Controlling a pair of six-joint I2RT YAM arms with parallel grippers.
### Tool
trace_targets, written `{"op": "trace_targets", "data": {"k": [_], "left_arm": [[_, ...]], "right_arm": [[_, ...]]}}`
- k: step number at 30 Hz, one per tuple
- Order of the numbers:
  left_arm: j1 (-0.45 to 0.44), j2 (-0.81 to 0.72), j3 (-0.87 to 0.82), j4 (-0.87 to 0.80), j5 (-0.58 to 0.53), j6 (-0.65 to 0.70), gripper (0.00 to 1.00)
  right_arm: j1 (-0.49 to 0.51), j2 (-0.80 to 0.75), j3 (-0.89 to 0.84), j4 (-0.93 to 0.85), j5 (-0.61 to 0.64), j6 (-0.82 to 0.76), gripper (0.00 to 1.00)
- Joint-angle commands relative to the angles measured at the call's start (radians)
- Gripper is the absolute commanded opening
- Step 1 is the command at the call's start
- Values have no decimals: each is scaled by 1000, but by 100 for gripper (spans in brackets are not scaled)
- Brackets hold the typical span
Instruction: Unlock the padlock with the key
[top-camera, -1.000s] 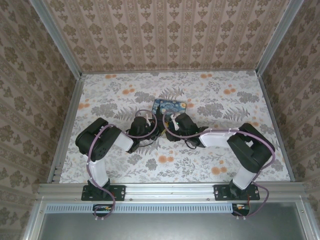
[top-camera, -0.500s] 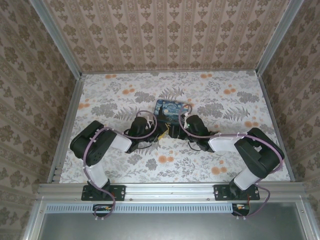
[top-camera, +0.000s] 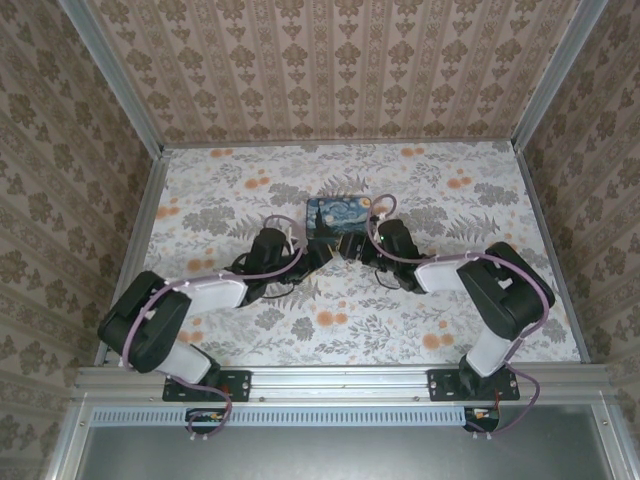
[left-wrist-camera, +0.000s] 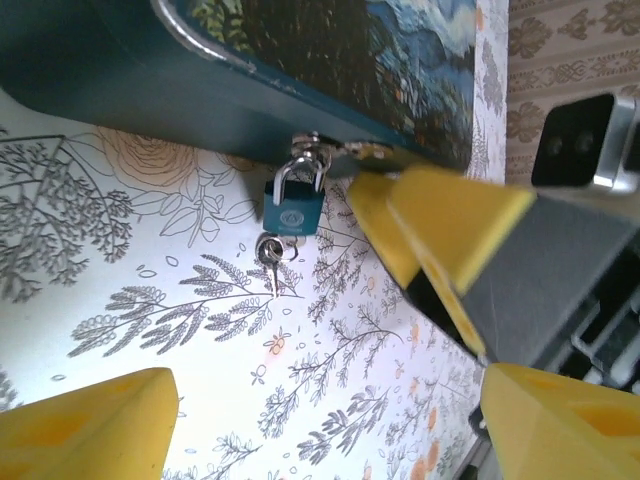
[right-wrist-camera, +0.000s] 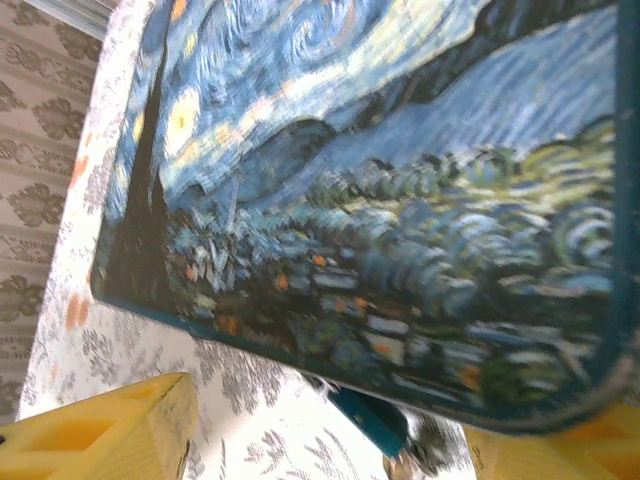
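The small teal padlock (left-wrist-camera: 293, 205) hangs by its metal shackle from the hasp on the front side of the starry-night box (top-camera: 340, 217). A small key (left-wrist-camera: 270, 252) with a ring sticks out of the lock's underside. My left gripper (left-wrist-camera: 330, 430) is open and a short way in front of the lock and key, with bare tabletop between its yellow fingers (left-wrist-camera: 90, 420). My right gripper (right-wrist-camera: 330, 445) is open at the box's front edge. One of its yellow fingers (left-wrist-camera: 440, 215) sits just right of the hasp. The padlock (right-wrist-camera: 375, 415) peeks out under the box edge.
The box (right-wrist-camera: 380, 200) lies on the flowered tabletop (top-camera: 450, 310) at centre back, and both wrists (top-camera: 275, 250) crowd its near side. Patterned walls with metal rails (top-camera: 135, 260) close in the table on three sides.
The left arm's elbow has swung down and to the left while its gripper stayed near the box. The right wrist has slid right and a little toward the box's front corner.
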Motion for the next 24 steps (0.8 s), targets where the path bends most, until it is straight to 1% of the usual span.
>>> {"op": "trace_targets", "data": {"k": [1, 4, 7, 12, 16, 18, 19, 20, 24], "left_arm": [[25, -73, 60, -197, -56, 117, 86], [56, -127, 104, -313, -90, 177, 92], [97, -171, 166, -444, -135, 241, 99], [159, -217, 281, -619, -207, 363, 100], [200, -214, 339, -672, -236, 434, 100], [201, -198, 361, -680, -244, 459, 100], [235, -188, 374, -683, -244, 470, 100], [242, -176, 384, -683, -239, 480, 100], [264, -129, 418, -679, -257, 486, 100]], "right_arm": [[-23, 48, 78, 0, -56, 24, 71], [-37, 73, 123, -8, -81, 27, 71], [-39, 66, 158, -71, -94, 11, 71], [-39, -10, 123, -162, -63, -35, 70], [-38, -88, 63, -214, -10, -65, 69], [-39, -115, 40, -237, 20, -78, 68], [-39, -129, 26, -241, 36, -81, 67], [-38, -138, 18, -248, 49, -85, 67], [-39, -147, 27, -303, 32, -137, 68]]}}
